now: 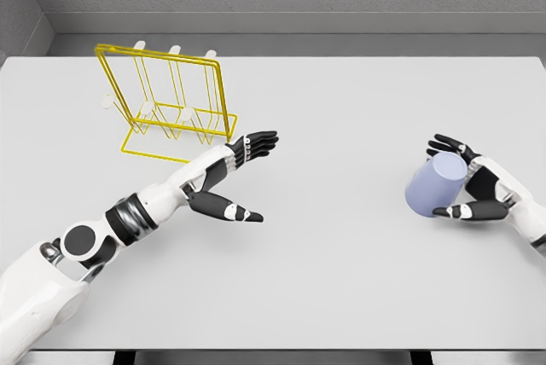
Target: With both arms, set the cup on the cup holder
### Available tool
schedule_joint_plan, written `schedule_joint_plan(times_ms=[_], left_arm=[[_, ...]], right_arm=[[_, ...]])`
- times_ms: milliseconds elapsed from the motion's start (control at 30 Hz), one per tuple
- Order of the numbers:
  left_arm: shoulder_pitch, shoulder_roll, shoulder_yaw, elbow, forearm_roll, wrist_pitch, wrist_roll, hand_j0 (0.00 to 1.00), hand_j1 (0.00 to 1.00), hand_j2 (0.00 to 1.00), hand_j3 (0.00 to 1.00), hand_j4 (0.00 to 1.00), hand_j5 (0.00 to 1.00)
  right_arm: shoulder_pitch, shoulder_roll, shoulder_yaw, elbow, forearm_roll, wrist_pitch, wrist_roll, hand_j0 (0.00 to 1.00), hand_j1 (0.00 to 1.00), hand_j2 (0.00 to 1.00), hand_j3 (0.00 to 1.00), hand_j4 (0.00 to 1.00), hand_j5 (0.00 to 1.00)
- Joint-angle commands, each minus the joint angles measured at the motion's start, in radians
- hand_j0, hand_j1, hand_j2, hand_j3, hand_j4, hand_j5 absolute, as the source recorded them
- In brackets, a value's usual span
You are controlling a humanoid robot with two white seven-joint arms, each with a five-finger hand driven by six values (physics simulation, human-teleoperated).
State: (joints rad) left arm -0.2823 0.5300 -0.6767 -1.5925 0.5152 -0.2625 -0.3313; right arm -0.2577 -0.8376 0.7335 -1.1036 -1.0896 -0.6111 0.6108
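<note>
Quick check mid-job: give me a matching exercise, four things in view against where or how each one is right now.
Things:
1. pale blue plastic cup
2. yellow wire cup holder
3. left hand
4. right hand

States:
A. open, fingers stretched out, holding nothing
B. standing at the far left of the grey table
C. upside down, standing at the right side
D. open around the cup

Pairs: 1-C, 2-B, 3-A, 4-D
</note>
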Motion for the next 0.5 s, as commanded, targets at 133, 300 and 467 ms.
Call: schedule_joint_plan(times_ms=[133,300,467], left_arm=[[0.003,-0.021,0.0,0.012,0.009,-0.004,0.0,1.0,1.0,1.0,1.0,1.0,1.0],[0.003,-0.021,0.003,0.037,0.016,-0.001,0.0,1.0,1.0,1.0,1.0,1.0,1.0],[0.002,-0.025,0.003,0.08,0.003,0.006,0.002,1.0,1.0,1.0,1.0,1.0,1.0]], right_arm=[[0.0,0.008,0.003,-0.001,-0.006,0.0,0.0,1.0,1.0,1.0,1.0,1.0,1.0],[0.0,0.018,0.003,-0.002,-0.006,0.0,0.0,1.0,1.0,1.0,1.0,1.0,1.0],[-0.003,0.02,0.003,-0.001,-0.007,0.0,0.0,0.99,0.99,0.99,0.99,0.99,0.99]])
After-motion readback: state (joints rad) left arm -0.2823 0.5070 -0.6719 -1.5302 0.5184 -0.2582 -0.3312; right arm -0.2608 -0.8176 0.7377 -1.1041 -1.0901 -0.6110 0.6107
